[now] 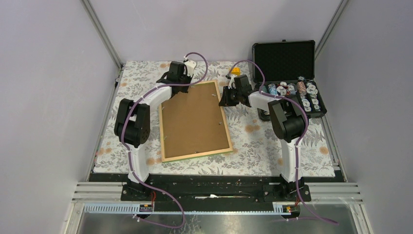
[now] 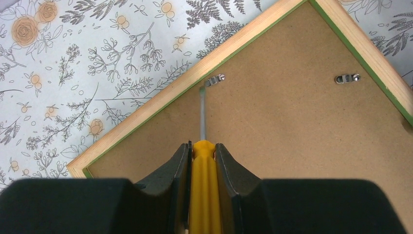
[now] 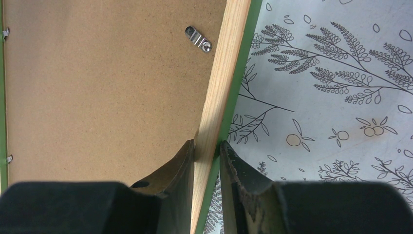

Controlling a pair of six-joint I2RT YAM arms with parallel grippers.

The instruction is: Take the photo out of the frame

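The frame [image 1: 194, 122] lies face down on the flowered cloth, brown board back up, light wood rim and green edge showing. The photo is hidden under the board. My left gripper [image 1: 178, 78] is at the middle of the frame's far rim, shut on a yellow-handled screwdriver [image 2: 203, 190]; its thin shaft reaches a small metal clip [image 2: 215, 79] by the rim. A second clip [image 2: 347, 78] sits to the right. My right gripper [image 1: 227, 100] is shut on the frame's right rim [image 3: 214, 126], one finger on the board side, one outside. Another clip [image 3: 198, 38] lies ahead of it.
An open black case [image 1: 287, 78] with several small round pieces stands at the back right, beside the right arm. A small yellow object [image 1: 235, 71] lies on the cloth behind the right gripper. The flowered cloth [image 1: 258, 141] covers the table between grey walls.
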